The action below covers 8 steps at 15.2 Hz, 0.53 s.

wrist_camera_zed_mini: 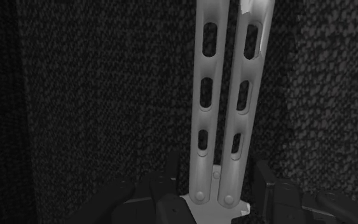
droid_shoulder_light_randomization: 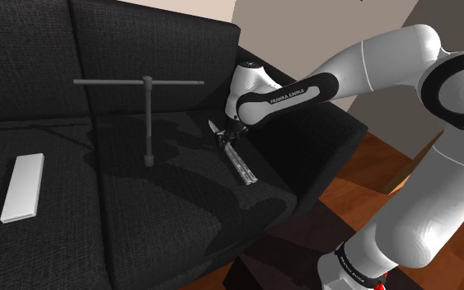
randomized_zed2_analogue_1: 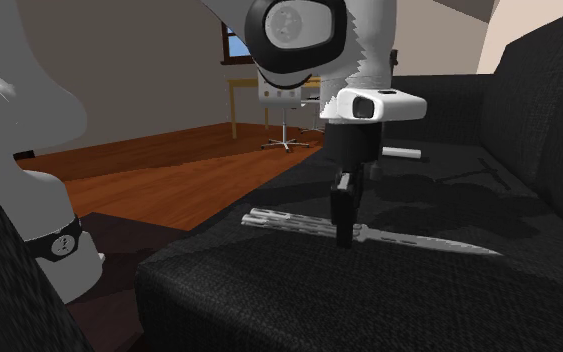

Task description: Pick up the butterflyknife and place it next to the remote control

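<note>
The gripper [wrist_camera_zed_mini: 215,181] is black, and its two fingers [wrist_camera_zed_mini: 172,175] are pulled in close together. They pinch the butterfly knife [wrist_camera_zed_mini: 242,121] from both sides, just where its two handles meet. The pale handles lie side by side, each with a row of long holes, and they run straight out away from the gripper.

In the second exterior view the gripper [randomized_zed2_analogue_1: 344,225] points straight down and its tips reach the seat. The butterfly knife [randomized_zed2_analogue_1: 419,240] lies flat there — one part sticks out to that view's left of the fingers and the other, longer part to the right.

In the shoulder view the gripper [droid_shoulder_light_randomization: 226,136] is at the upper end of the butterfly knife [droid_shoulder_light_randomization: 242,165], which lies slanted on the sofa [droid_shoulder_light_randomization: 139,222] near the seat's right edge. The white arm [droid_shoulder_light_randomization: 370,66] bends over to it from the right side.

Next to the knife, toward that view's left, stands a grey T-shaped tool [droid_shoulder_light_randomization: 149,123]. Its bar is on top and its foot is on the seat.

The remote control [droid_shoulder_light_randomization: 22,188] is white and flat. It lies on the same sofa — far over at the shoulder view's left, well apart from the knife, with the T-shaped tool between them.

Behind the sofa in the second exterior view there is a brown wood floor [randomized_zed2_analogue_1: 169,170].
</note>
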### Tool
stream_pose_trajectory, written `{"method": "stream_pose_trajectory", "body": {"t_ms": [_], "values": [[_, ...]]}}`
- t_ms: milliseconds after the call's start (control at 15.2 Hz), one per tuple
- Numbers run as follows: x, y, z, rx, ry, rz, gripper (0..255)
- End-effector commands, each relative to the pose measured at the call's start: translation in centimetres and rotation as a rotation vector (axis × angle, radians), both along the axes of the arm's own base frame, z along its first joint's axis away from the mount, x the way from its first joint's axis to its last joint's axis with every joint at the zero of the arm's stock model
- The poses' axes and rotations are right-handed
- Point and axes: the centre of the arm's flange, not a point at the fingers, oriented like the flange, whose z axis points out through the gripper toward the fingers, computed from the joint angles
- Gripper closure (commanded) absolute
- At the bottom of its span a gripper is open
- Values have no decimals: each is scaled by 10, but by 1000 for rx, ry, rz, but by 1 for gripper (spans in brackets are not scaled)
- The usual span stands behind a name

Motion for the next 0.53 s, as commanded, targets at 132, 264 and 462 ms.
{"method": "stream_pose_trajectory", "body": {"t_ms": [132,264,462], "values": [[-1,-1,19,-1,2,-1,255],[-1,-1,30,-1,2,-1,255],[-1,-1,46,-1,2,-1,255]]}}
